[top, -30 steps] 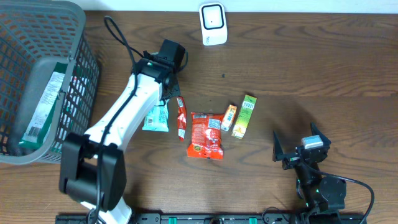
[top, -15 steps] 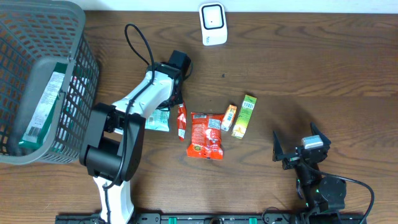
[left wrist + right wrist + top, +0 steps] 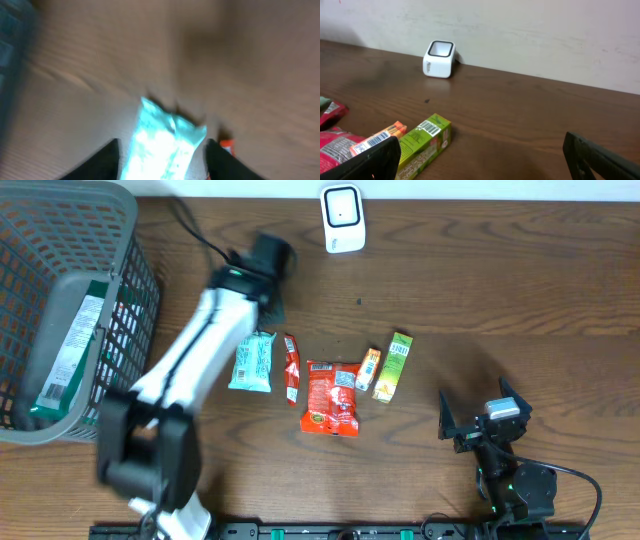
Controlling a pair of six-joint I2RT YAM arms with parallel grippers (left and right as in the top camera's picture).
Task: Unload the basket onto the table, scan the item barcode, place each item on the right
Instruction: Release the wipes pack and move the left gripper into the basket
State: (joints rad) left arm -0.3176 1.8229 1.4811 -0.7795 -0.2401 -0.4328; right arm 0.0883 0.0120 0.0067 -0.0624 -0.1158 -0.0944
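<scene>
Black fingers of the left gripper stand spread in a blurred wrist view, pinching nothing. The teal packet shows between them, lying flat on the table left of its middle. The packet looks like thin, crinkly film: light, soft and probably slick. A pinch across a short sealed end seems safest, and it will likely droop once lifted; its barcode sits toward the near end, on the left. A narrow red stick lies just beside its right long edge, leaving little room for a finger there, while the left long edge has bare wood toward the basket. The white scanner stands at the table's far edge, and the way to it looks open. The right gripper, jaws wide and empty, sits near the front right corner.
</scene>
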